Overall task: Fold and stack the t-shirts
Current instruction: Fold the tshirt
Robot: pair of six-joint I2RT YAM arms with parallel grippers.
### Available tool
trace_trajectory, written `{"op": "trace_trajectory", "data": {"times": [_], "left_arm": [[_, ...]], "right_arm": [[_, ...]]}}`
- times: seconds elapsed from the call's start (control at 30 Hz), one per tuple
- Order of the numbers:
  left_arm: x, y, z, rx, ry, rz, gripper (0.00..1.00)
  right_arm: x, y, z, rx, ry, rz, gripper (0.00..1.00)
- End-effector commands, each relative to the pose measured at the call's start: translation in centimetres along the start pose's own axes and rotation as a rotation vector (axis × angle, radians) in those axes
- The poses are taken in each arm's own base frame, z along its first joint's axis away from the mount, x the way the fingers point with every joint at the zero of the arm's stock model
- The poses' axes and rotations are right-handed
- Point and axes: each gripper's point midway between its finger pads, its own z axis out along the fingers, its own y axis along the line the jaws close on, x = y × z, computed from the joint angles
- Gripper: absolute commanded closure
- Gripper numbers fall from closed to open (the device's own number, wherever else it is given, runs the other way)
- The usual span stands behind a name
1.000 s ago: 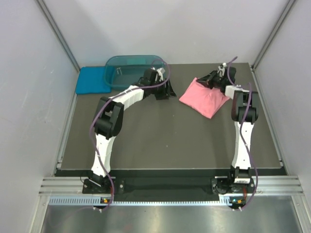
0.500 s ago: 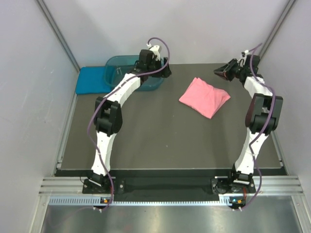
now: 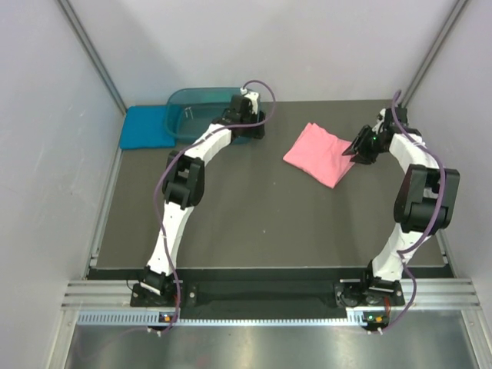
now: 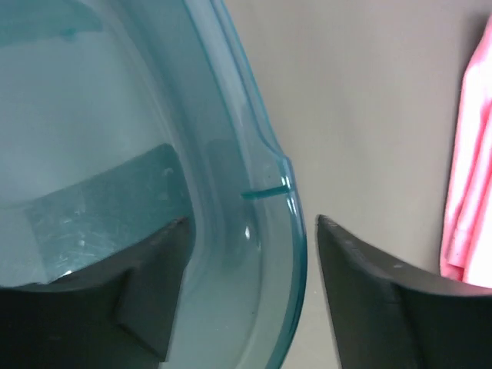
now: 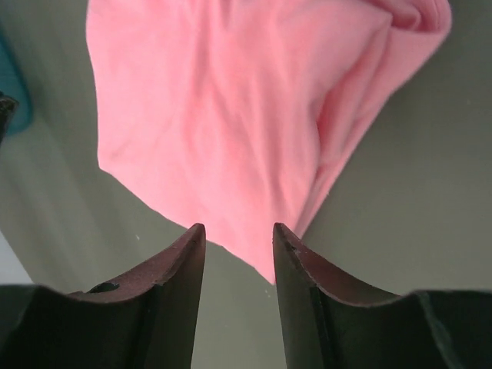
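Dark table [image 3: 254, 215]: left hand [image 4: 254, 223] wide astride tub rim [image 4: 231, 69]; right hand [image 5: 238, 227] narrowly parted, seemingly empty, by pink t-shirt [image 5: 231, 115].

Dark teal see-through plastic tub [image 3: 192, 94] at the worktop's far left corner, right end hidden behind the left arm [image 3: 207, 144], salmon-pink cloth t-shirt [image 4: 466, 192] cropped by both wrist views' edges, teal-blue cloth t-shirt [image 3: 144, 127], right edge lost behind the tub's rim.

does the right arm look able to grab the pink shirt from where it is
Probably yes: the right gripper hangs open at a corner of the pink t-shirt, with nothing between them or on top of it.
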Motion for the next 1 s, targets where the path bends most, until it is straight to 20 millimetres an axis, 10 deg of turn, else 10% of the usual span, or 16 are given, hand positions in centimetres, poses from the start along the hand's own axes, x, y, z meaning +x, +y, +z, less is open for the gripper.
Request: {"op": "trace_trajectory", "data": {"times": [0.0,0.47,0.97], "left_arm": [[-1.3,-0.2,-0.8,-0.002,-0.028,0.043,0.32],[-1.2,-2.3,-2.8,-0.034,-0.002,0.115,1.0],[-2.1,-7.1,-5.9,-0.02,-0.029,0.201,1.0]], "right_arm": [[-0.2,1.0,-3.3,0.029,-0.062,-0.066,0.59],[1.4,1.1,-5.0,0.042,-0.042,-0.074,0.57],[1.2,3.7,-5.1,-0.002,-0.038,-0.093,0.56]]}}
